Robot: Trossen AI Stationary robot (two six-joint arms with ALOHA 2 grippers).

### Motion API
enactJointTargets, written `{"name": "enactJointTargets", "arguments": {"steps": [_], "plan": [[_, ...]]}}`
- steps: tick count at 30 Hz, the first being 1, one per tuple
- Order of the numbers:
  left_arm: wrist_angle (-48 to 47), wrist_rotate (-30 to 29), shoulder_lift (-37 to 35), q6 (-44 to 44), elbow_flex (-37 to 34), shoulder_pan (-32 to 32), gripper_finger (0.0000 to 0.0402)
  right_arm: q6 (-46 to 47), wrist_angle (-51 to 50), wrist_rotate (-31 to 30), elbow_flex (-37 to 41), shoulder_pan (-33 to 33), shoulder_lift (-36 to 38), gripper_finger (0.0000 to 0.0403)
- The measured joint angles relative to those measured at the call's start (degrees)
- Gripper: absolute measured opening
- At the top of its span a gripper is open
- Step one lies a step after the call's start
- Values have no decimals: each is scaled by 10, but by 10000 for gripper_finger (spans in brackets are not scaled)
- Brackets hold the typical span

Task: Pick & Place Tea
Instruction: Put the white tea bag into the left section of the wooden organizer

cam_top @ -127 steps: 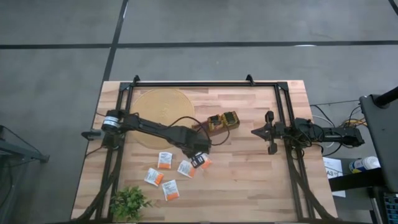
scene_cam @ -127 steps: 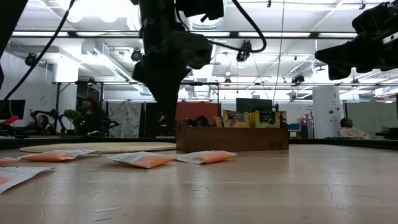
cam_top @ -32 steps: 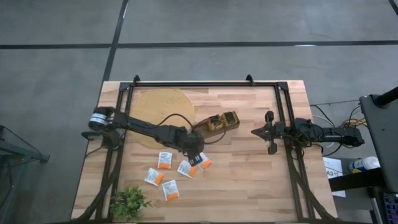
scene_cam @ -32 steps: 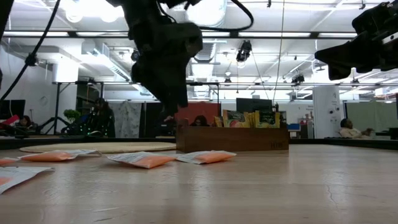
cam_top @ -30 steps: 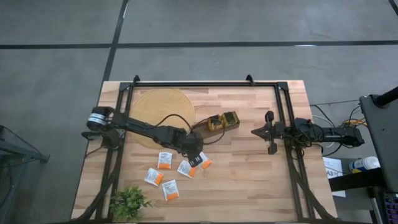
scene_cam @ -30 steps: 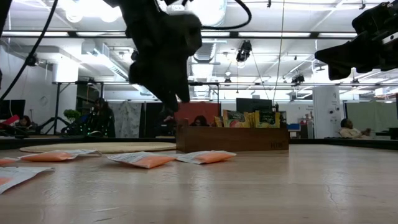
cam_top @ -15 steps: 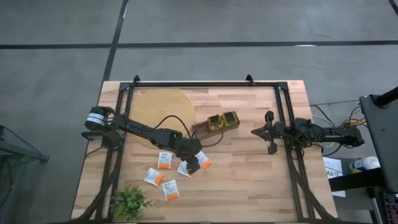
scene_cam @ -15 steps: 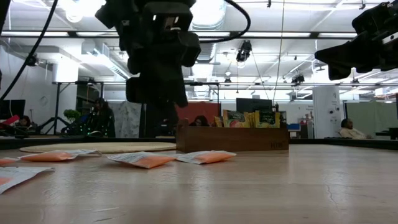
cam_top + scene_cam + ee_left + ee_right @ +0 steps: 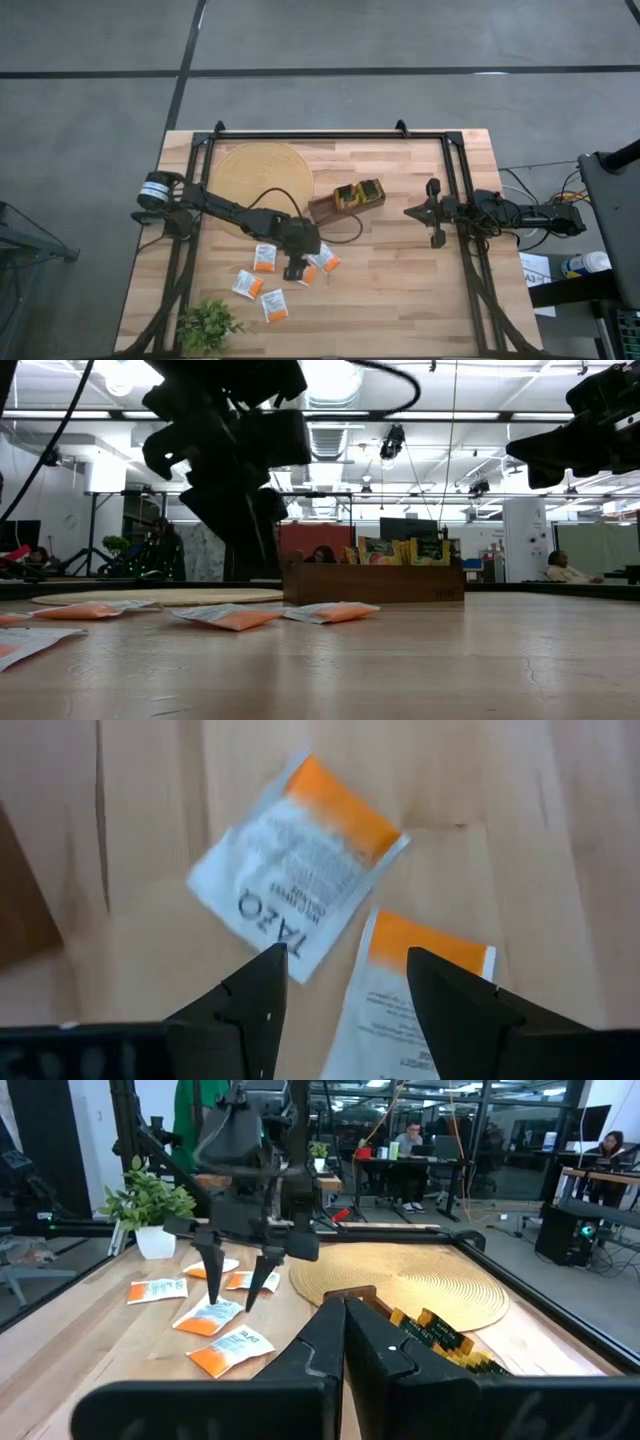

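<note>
- While five white-and-orange tea sachets [image 9: 265, 258] lie loose on the wooden tabletop [image 9: 400, 290], two of them sit close together directly under the left hand [image 9: 297, 268], one [image 9: 297, 867] flat and askew, the other [image 9: 420, 978] partly behind a finger.
- The left hand hangs just above that pair with its fingers [image 9: 255, 1010] spread apart and nothing between them.
- More tea stands packed in the brown wooden tray [image 9: 345, 200] near the round woven mat [image 9: 262, 172].
- A small leafy plant [image 9: 207, 325] occupies the tabletop's near left corner.
- The right hand [image 9: 432, 213] waits at the right side, fingers pressed together, empty.
</note>
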State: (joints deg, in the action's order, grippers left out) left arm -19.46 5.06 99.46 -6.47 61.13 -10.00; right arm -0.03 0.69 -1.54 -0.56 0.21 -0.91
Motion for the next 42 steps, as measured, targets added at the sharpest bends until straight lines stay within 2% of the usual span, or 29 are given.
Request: {"name": "enactJointTargets", "arguments": {"steps": [5, 13, 25, 29, 35, 42], "plan": [[2, -27, 0, 86, 14, 1, 200, 0, 0, 0, 0, 0, 0, 9], [1, -15, 0, 170, 18, 13, 200, 0, 0, 0, 0, 0, 0, 9], [-22, -14, 13, 251, 73, 19, 200, 0, 0, 0, 0, 0, 0, 9], [-60, -16, 24, 253, 104, 20, 200, 0, 0, 0, 0, 0, 0, 9], [-117, -26, 33, 208, 135, 20, 200, 0, 0, 0, 0, 0, 0, 9], [-124, -26, 33, 192, 140, 20, 209, 0, 0, 0, 0, 0, 0, 9]]}}
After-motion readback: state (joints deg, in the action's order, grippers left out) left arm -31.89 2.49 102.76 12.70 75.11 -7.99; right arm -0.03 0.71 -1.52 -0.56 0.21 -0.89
